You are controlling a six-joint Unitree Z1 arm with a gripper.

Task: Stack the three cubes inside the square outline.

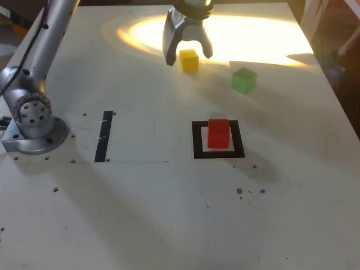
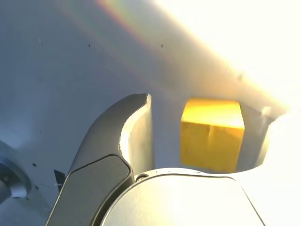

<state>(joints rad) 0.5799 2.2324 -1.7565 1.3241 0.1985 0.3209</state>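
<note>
Red cube (image 1: 218,134) inside black square outline (image 1: 198,140), yellow (image 1: 189,61) outside

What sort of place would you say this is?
Probably a robotics lab or workshop: a robot arm stands on a worn white table marked with a black tape square.

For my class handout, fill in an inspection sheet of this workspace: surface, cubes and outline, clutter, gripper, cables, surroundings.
Surface: pale table, small dark marks and chips; bright glare at the far side in the exterior view.
Job's things: red cube inside the square outline; yellow cube and green cube outside it, apart.
Other markings: straight black tape strip on the table.
Clutter: nothing seen.
Gripper: open, jaws either side of the yellow cube, not closed on it.
Cables: dark cable along the arm.
Surroundings: dim, blurred areas beyond the table edges; details cannot be told.
</note>
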